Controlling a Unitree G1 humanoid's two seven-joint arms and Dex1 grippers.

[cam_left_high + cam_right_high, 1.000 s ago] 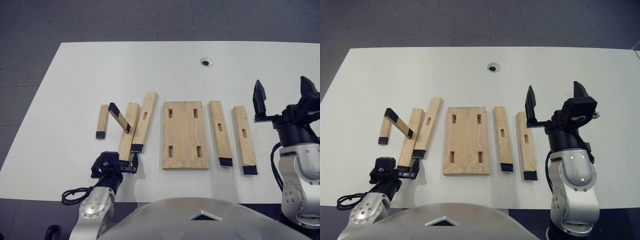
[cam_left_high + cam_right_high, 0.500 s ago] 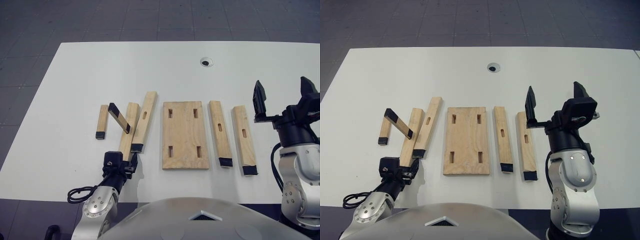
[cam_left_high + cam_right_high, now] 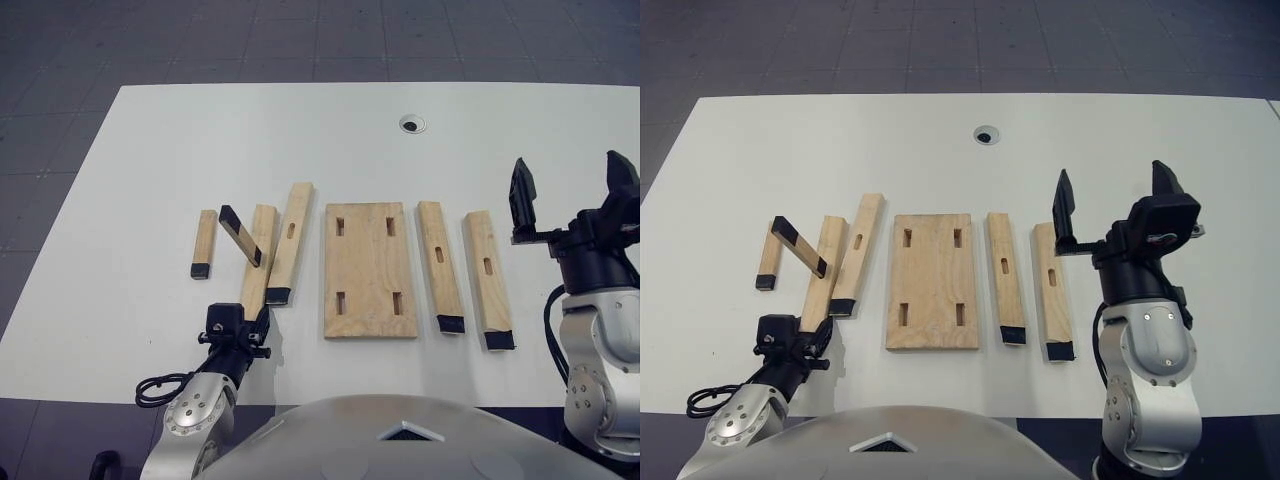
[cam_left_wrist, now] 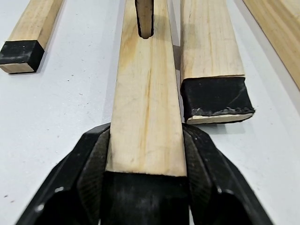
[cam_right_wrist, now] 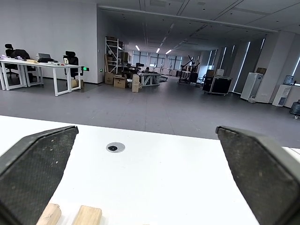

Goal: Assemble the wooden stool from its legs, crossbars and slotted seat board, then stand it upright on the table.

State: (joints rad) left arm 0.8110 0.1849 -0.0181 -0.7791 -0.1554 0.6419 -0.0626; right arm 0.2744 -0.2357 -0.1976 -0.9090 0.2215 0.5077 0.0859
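Snugly, left claw [image 4: 146,140] around leg [image 4: 145,84]

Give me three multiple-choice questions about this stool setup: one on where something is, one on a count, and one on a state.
1. Where does the seat board lie?
A. At the left end of the row of parts.
B. In the middle of the row, legs on both sides.
C. Stacked on two legs.

2. How many slots does the board have?
A. Two.
B. Four.
C. Six.

3. What is the left gripper doing?
A. Open, holding nothing.
B. Shut on the board.
C. Shut on the near end of one leg.

Answers: 1 B, legs lie to each side of it; 2 B, two slots show near each end; 3 C, both fingers press that leg's sides.
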